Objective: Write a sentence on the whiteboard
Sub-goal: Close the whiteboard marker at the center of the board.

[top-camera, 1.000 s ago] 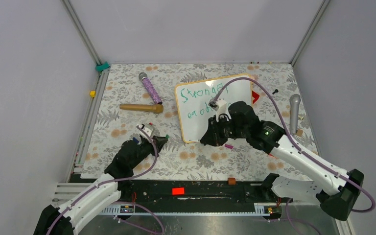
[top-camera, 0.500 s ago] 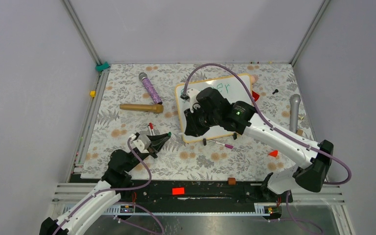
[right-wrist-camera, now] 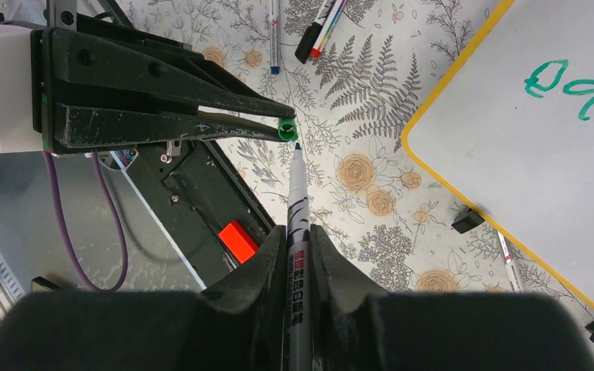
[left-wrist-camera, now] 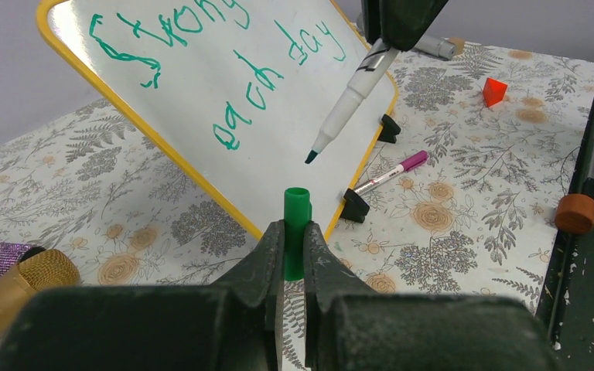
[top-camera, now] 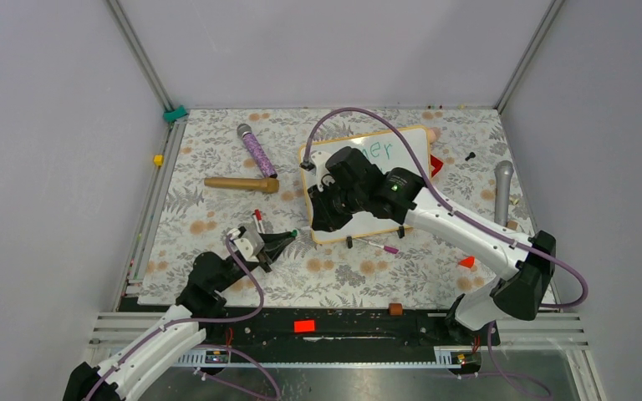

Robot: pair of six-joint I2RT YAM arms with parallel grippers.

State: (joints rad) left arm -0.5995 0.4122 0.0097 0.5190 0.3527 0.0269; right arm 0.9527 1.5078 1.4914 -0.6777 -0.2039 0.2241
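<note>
The whiteboard (left-wrist-camera: 193, 89) stands tilted on black feet; in the top view my right arm covers most of the whiteboard (top-camera: 405, 159). The sentence (left-wrist-camera: 259, 73) reads "Stronger each day" in green, in two lines. My left gripper (left-wrist-camera: 294, 232) is shut on a green marker cap (left-wrist-camera: 296, 220), held upright off the mat. My right gripper (right-wrist-camera: 298, 236) is shut on a white marker (right-wrist-camera: 296, 201). Its green tip sits just short of the cap (right-wrist-camera: 287, 130), off the board. From above, the left gripper (top-camera: 284, 240) and right gripper (top-camera: 318, 219) nearly meet beside the board's near-left corner.
A purple microphone (top-camera: 257, 150) and a tan one (top-camera: 241, 183) lie left of the board, a grey one (top-camera: 502, 192) to its right. A pink marker (top-camera: 382, 246), an orange-red block (top-camera: 466, 261) and a brown cylinder (top-camera: 395, 308) lie in front. Loose markers (right-wrist-camera: 321, 23) rest near the left arm.
My right arm has moved left over the board's face, carrying the marker toward the left gripper. The left gripper has shifted slightly with the green cap.
</note>
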